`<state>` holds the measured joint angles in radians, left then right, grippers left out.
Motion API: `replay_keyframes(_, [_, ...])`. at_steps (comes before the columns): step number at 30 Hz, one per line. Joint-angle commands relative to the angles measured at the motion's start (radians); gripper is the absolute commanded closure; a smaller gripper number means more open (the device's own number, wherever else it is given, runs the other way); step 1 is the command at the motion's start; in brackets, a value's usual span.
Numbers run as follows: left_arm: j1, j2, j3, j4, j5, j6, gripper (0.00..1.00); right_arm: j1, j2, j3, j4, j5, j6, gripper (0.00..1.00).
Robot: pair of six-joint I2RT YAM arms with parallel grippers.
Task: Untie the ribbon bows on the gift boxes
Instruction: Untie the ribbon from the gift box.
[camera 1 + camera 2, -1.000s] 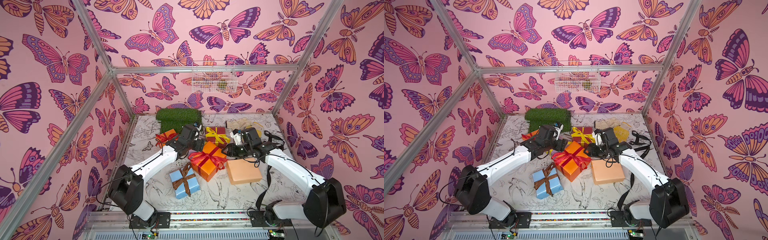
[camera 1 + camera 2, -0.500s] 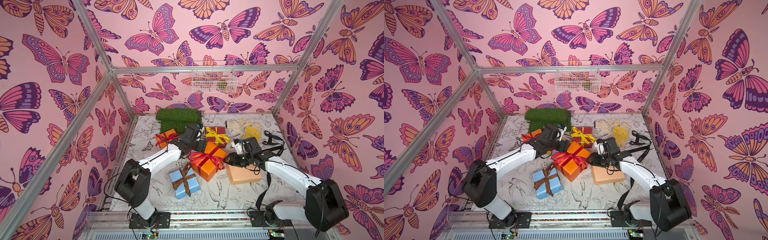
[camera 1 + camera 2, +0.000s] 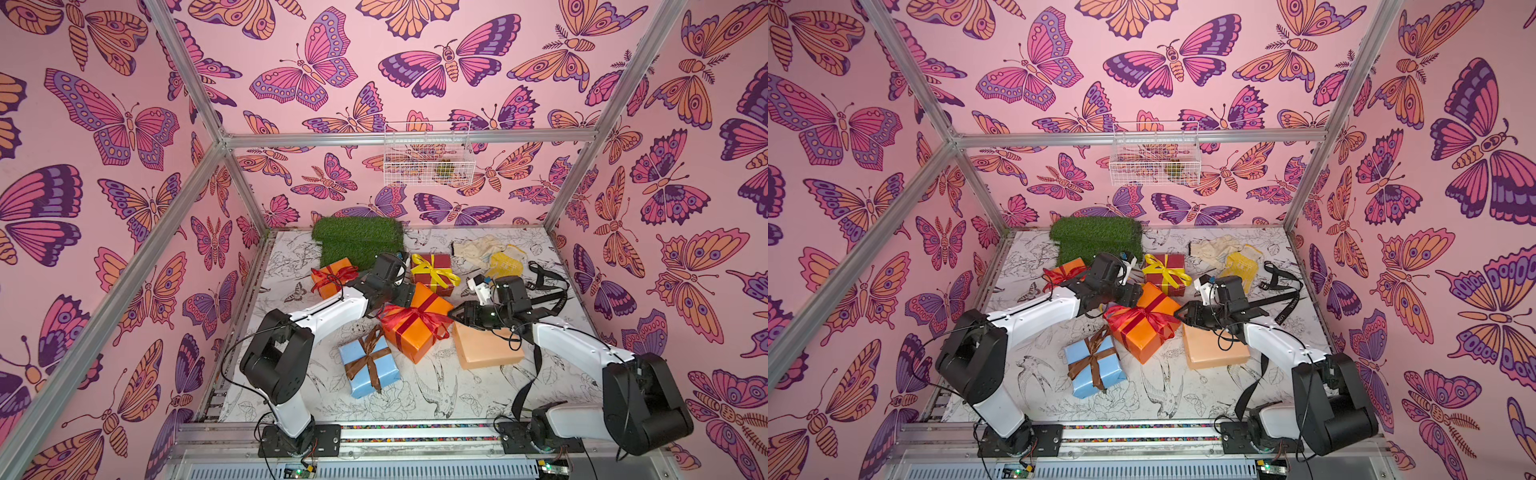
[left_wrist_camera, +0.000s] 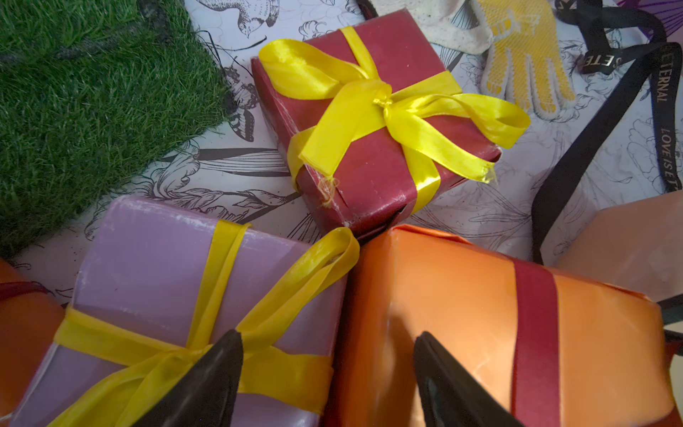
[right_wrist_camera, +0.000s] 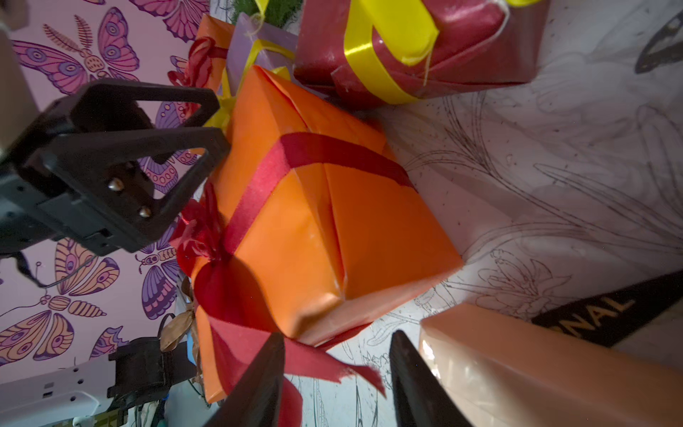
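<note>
A large orange gift box (image 3: 419,332) with a red ribbon bow (image 3: 409,318) sits mid-table. My left gripper (image 3: 403,296) hangs open over its far-left corner. In the left wrist view the left gripper (image 4: 329,355) straddles the seam between a lilac box (image 4: 148,266), tied with a yellow ribbon (image 4: 288,277), and the orange box (image 4: 443,295). My right gripper (image 3: 456,314) is open at the orange box's right corner. In the right wrist view a loose red ribbon tail (image 5: 332,366) crosses between the right gripper's (image 5: 336,369) jaws.
Other boxes are a dark red one with a yellow bow (image 3: 432,270), a small orange one with a red bow (image 3: 332,276), a pale blue one with a brown bow (image 3: 368,365) and a bare peach one (image 3: 486,347). A loose black ribbon (image 3: 548,291), gloves (image 3: 505,259) and green turf (image 3: 357,243) lie behind.
My right gripper has come forward and down to the orange box's right corner, beside the red ribbon tail. The left gripper has come down a little; its elbow has shifted right.
</note>
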<state>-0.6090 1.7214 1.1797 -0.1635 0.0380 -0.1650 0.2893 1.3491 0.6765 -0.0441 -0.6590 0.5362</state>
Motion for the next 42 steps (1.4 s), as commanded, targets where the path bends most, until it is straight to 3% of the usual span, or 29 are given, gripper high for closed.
replay_keyframes(1, [0.003,0.025,0.012,0.009,0.013,-0.007,0.25,-0.006,0.021,-0.009,0.097,-0.092,0.023,0.52])
replay_keyframes(13, [0.003,0.053,0.021,0.010,-0.001,-0.015,0.25,-0.007,-0.027,-0.042,0.085,-0.134,0.004,0.56])
replay_keyframes(17, [0.003,0.053,0.019,0.012,-0.001,-0.017,0.26,-0.007,-0.040,-0.043,0.077,-0.138,0.001,0.68])
replay_keyframes(27, [0.003,0.053,0.012,0.020,-0.003,-0.024,0.26,-0.007,-0.086,-0.037,0.049,-0.153,-0.003,0.74])
replay_keyframes(35, [0.002,0.058,0.011,0.027,-0.001,-0.024,0.26,-0.007,-0.123,-0.019,0.008,-0.159,-0.009,1.00])
replay_keyframes(42, [0.003,0.053,0.005,0.033,0.003,-0.011,0.26,-0.007,-0.163,0.049,-0.067,-0.159,-0.012,1.00])
